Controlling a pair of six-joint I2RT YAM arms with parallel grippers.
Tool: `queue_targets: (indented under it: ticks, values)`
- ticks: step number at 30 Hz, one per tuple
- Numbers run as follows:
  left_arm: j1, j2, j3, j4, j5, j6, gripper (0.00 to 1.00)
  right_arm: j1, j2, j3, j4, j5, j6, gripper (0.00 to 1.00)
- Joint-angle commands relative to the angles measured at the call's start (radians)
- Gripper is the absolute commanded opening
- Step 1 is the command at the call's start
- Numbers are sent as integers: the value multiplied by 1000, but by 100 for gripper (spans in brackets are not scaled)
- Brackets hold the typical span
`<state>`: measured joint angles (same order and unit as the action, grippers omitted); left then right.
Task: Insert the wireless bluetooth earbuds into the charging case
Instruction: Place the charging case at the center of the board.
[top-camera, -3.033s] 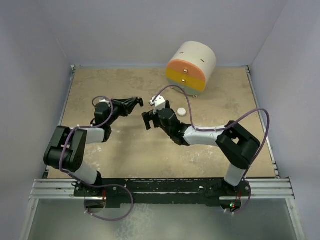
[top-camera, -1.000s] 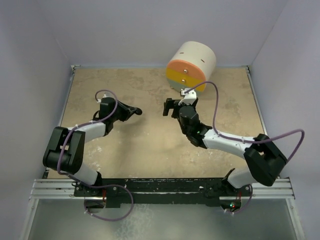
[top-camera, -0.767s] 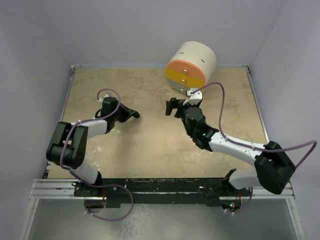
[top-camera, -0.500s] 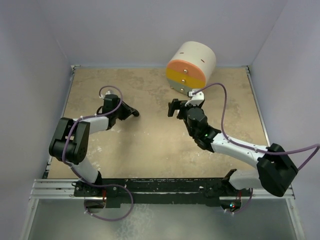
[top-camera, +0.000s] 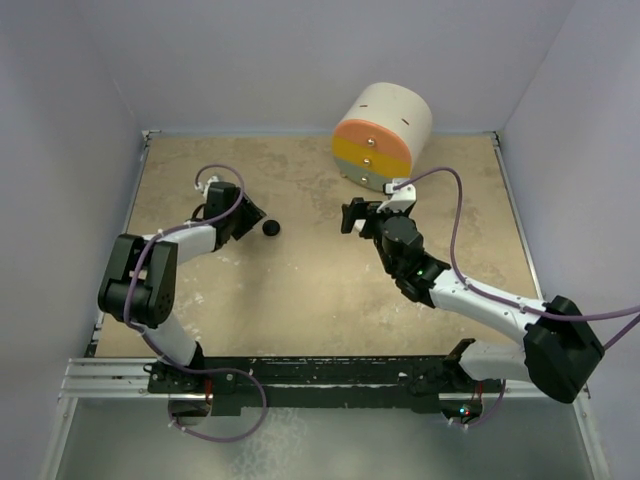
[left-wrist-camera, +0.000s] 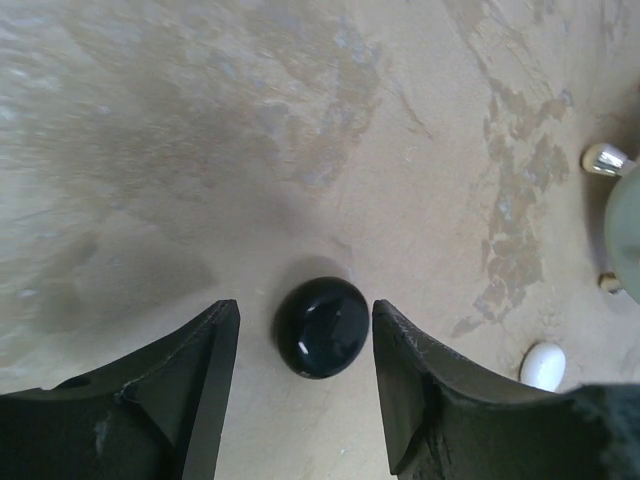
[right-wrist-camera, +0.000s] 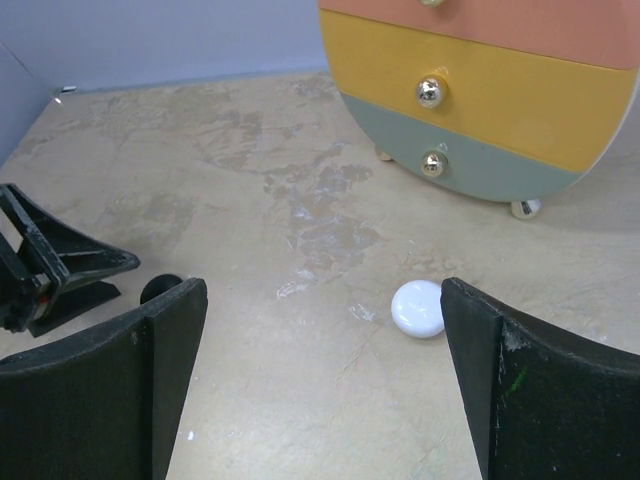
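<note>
— Where's the case (left-wrist-camera: 322, 326)?
— On the table (left-wrist-camera: 200, 150), lying loose just beyond your left fingertips (left-wrist-camera: 208, 372), which stand apart. Your right fingers (right-wrist-camera: 520, 400) gape empty, facing a white piece (right-wrist-camera: 418, 308).
— Next?
— Draw your left hand back from the case; it looks shut and needs opening before any earbud.

walls (top-camera: 300, 60): pale lilac; tabletop (top-camera: 300, 300): mottled beige; drawer unit (top-camera: 383, 133): cream-orange, far edge

Drawer unit (right-wrist-camera: 480, 90) cut off by top edge in right wrist view, black case (right-wrist-camera: 160, 288) half hidden behind one of the right fingers (right-wrist-camera: 100, 380), white oval piece (left-wrist-camera: 543, 366) partly behind one of the left fingers (left-wrist-camera: 430, 390) in left wrist view, earbuds too small to pick out.
</note>
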<state>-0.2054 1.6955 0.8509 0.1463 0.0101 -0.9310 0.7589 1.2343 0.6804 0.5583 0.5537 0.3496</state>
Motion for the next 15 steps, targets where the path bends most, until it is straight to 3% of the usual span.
queue_targets:
  ticks: [1,15]
  values:
    - [44,-107,69,-157,-135,57,54,-6,-29,-3,11,-14,-1,100]
    - [70,-493,62,-365,-307,126,62,-19,-42,-3,19,-31,-11,100]
